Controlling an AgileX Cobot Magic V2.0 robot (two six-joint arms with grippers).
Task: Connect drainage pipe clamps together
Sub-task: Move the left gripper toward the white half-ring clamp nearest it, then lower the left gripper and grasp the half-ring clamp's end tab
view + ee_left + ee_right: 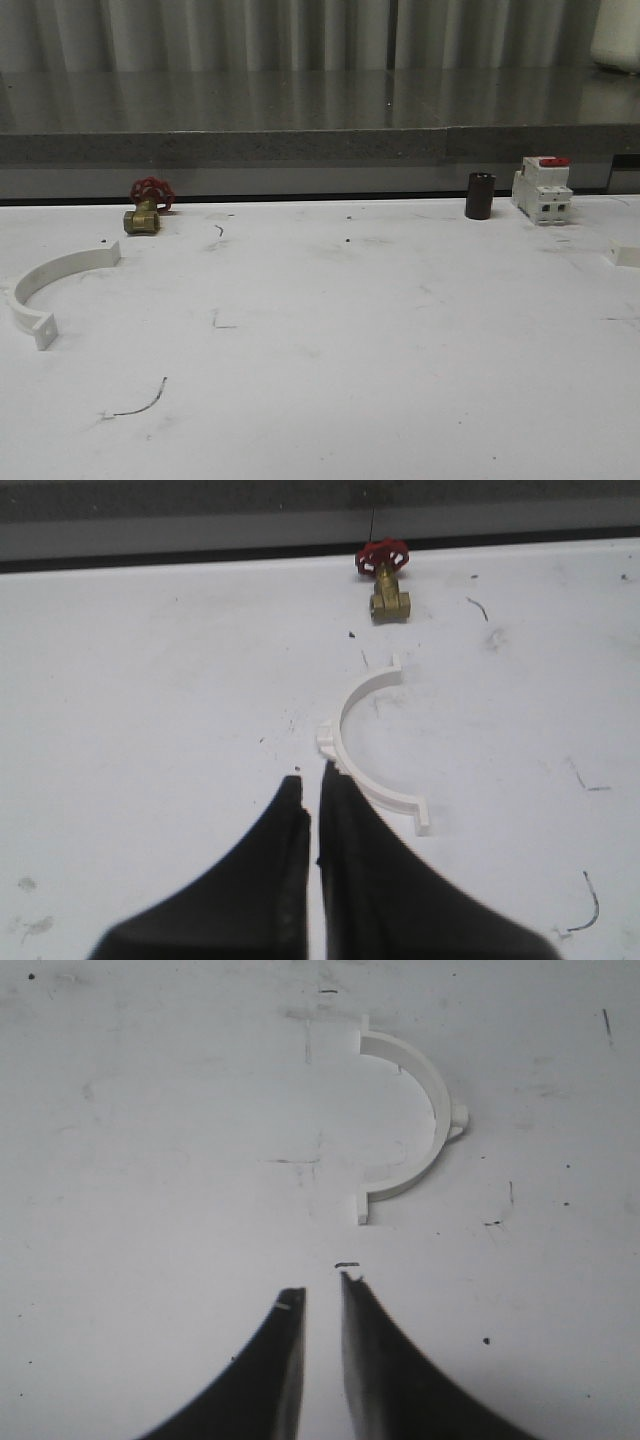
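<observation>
One white half-ring drainage pipe clamp [55,268] lies flat at the table's left side, its open side facing right. In the left wrist view that clamp [349,708] lies just beyond my left gripper [312,773], whose black fingers are shut to a thin slit with nothing between them. One fingertip [330,780] overlaps the band's near part. The other clamp [436,1100] lies a short way ahead of my right gripper [322,1285], also shut to a narrow gap and holding nothing. In the front view only an end tab of this clamp [625,257] shows at the right edge.
A brass valve with a red handwheel [148,205] stands at the back left, beyond the left clamp. A dark cylinder [480,195] and a white red-topped breaker [543,188] stand at the back right. A grey ledge [300,145] bounds the table's far side.
</observation>
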